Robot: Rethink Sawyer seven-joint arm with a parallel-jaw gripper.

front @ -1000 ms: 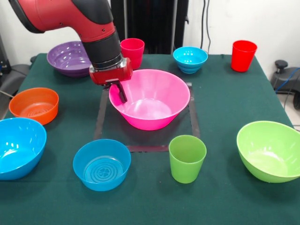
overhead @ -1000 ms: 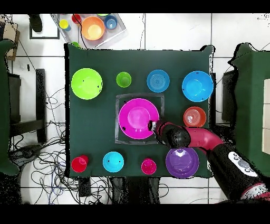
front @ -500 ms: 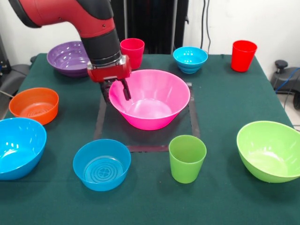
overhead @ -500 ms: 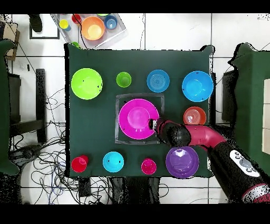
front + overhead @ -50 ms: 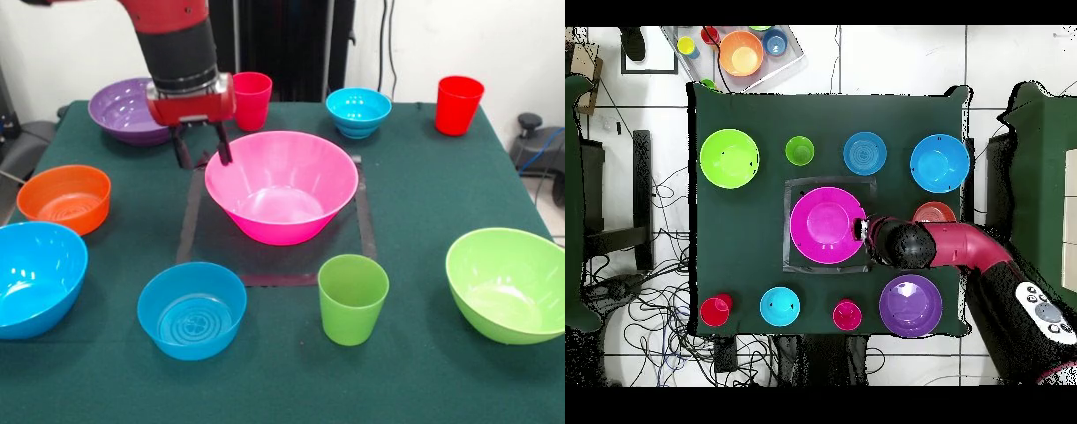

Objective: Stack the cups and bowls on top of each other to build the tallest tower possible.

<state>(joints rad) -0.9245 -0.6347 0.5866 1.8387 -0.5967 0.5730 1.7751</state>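
The gripper (image 5: 200,148) hangs with fingers spread apart, holding nothing, just above the rim of the big pink bowl (image 5: 282,190); the purple bowl (image 5: 128,110) sits close behind it.

Red arm (image 5: 168,13) with black wrist segment, red end effector (image 5: 201,147) housing, two black fingers (image 5: 223,146).

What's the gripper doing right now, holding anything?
Gripper: open, holding nothing, raised beside the pink bowl's rim.
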